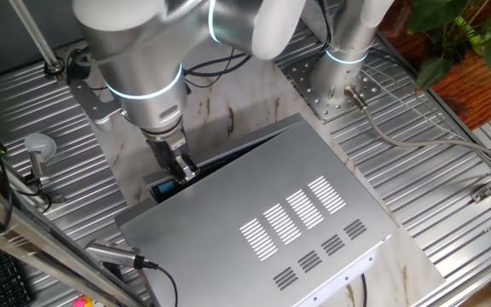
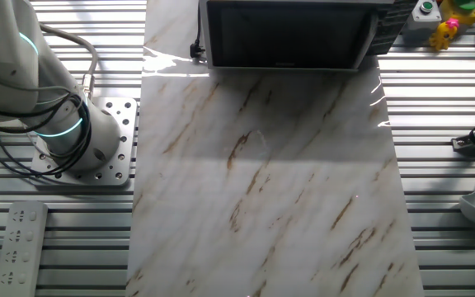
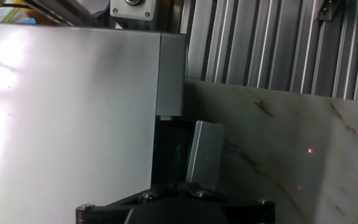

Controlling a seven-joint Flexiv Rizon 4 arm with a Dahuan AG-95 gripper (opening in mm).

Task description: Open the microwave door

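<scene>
My claw (image 1: 180, 168) at the microwave door (image 2: 287, 35), front edge, left end.
Nearest, one finger (image 3: 202, 152) sits in the gap between door and box; I'm closed, but can't tell if I grip anything. Door: stiff, dark glassy panel, probably slick, hinged, light swing; hold its edge. Beyond, the microwave (image 1: 280, 222), heavy slotted sheet metal, on a smooth marble slab (image 2: 270, 181).

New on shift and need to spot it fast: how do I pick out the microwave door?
Find the microwave, the large silver box with vent slots on top, standing on the marble slab. The microwave door is the dark glassy panel across its front, beside the pincer. Unlike the silver slotted top, it is black and smooth.
</scene>
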